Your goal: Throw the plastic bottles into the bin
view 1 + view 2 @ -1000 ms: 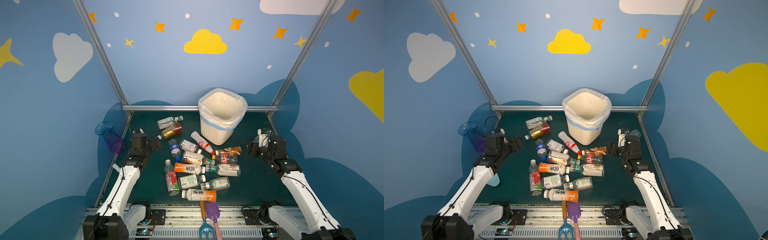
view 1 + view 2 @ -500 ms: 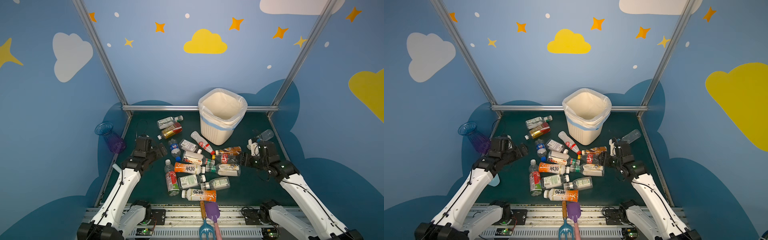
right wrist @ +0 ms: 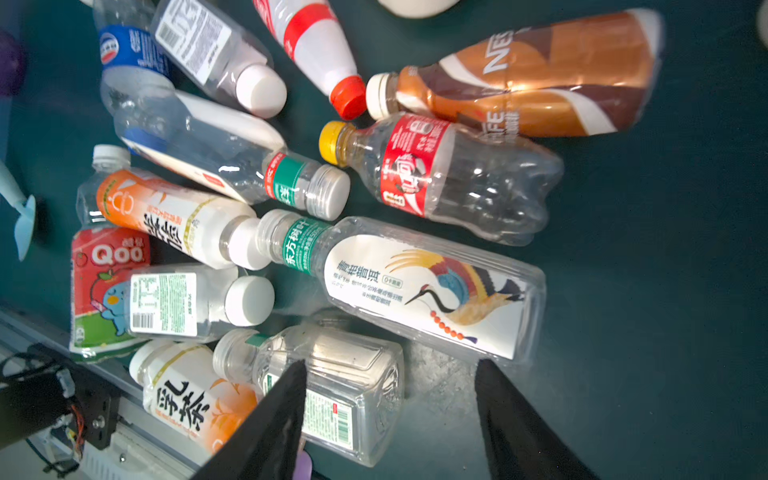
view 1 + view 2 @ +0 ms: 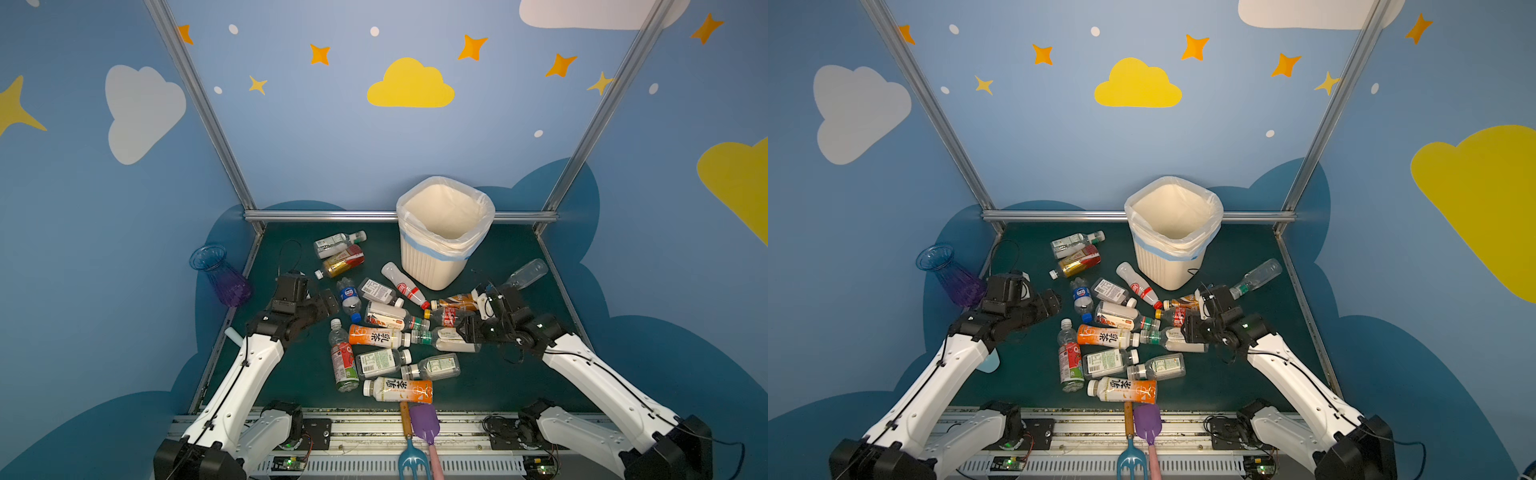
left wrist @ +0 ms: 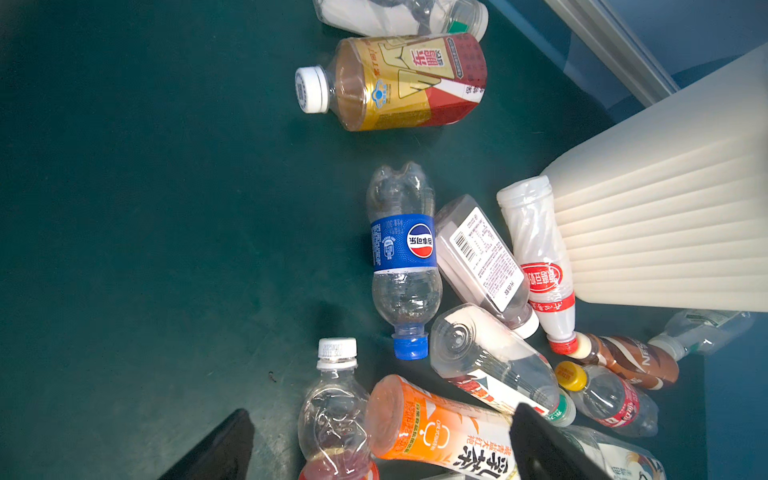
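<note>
Left wrist view first: the left claw (image 5: 382, 415) is spread wide and holding nothing. Its 2 black fingers (image 5: 220, 453) hang over the near edge of the heap of small clear and white plastic bottles (image 5: 478, 257). Right ahead of it lies a clear bottle with a blue label and blue cap (image 5: 403, 257). Nearer its tips there's an orange-labelled white bottle (image 5: 436, 432). The cream-white ribbed plastic bin (image 5: 665, 208) sits further ahead, past the heap.

Right wrist view: the right claw (image 3: 390, 365) has its jaws apart as well, gripping nothing. Just ahead of its tips a clear squarish bottle with a crane picture (image 3: 428, 291) lies crosswise on the dark green tabletop (image 3: 665, 291). A squat clear bottle (image 3: 353, 374) sits right at 1 finger.

In both top views the bin stands upright beyond the right claw, toward the back wall, and the 2 claws flank the heap.
</note>
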`<act>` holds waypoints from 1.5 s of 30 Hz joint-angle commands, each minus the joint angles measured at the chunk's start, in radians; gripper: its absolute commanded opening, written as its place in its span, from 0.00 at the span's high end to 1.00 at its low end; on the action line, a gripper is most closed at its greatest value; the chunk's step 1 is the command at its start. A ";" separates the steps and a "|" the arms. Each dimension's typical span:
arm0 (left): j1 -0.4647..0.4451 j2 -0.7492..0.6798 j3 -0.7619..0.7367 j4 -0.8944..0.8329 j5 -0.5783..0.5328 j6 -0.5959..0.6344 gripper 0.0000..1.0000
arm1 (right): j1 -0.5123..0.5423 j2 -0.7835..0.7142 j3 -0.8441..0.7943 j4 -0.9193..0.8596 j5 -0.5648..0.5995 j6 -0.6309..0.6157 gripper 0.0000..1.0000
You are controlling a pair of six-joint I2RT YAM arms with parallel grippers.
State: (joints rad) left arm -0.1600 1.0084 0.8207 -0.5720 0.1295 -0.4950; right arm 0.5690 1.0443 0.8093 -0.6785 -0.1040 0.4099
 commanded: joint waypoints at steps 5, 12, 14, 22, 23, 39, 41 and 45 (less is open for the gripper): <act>-0.006 -0.012 0.013 -0.023 0.009 0.001 0.03 | 0.282 0.018 0.053 0.016 -0.065 -0.134 0.34; -0.007 -0.025 0.004 -0.032 0.019 0.004 0.03 | 0.573 0.087 0.104 -0.021 0.066 -0.202 0.34; -0.007 -0.033 -0.001 -0.032 0.022 0.004 0.03 | 0.635 0.107 0.116 -0.042 0.141 -0.218 0.35; -0.007 -0.055 -0.012 -0.042 0.016 0.017 0.03 | 0.689 0.182 0.190 -0.226 0.338 -0.236 0.40; -0.007 -0.054 -0.012 -0.040 0.018 0.018 0.03 | 0.691 0.187 0.194 -0.224 0.329 -0.250 0.39; -0.007 -0.042 0.000 -0.043 0.024 0.038 0.03 | 0.683 0.448 0.325 -0.402 0.359 -0.415 0.36; -0.007 -0.044 0.000 -0.042 0.022 0.040 0.03 | 0.681 0.463 0.330 -0.405 0.350 -0.423 0.35; -0.007 -0.040 0.000 -0.037 0.021 0.043 0.03 | 0.680 0.483 0.333 -0.401 0.333 -0.442 0.32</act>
State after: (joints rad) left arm -0.1650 0.9665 0.8204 -0.5953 0.1493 -0.4675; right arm 1.2526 1.5135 1.1172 -1.0451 0.2493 -0.0059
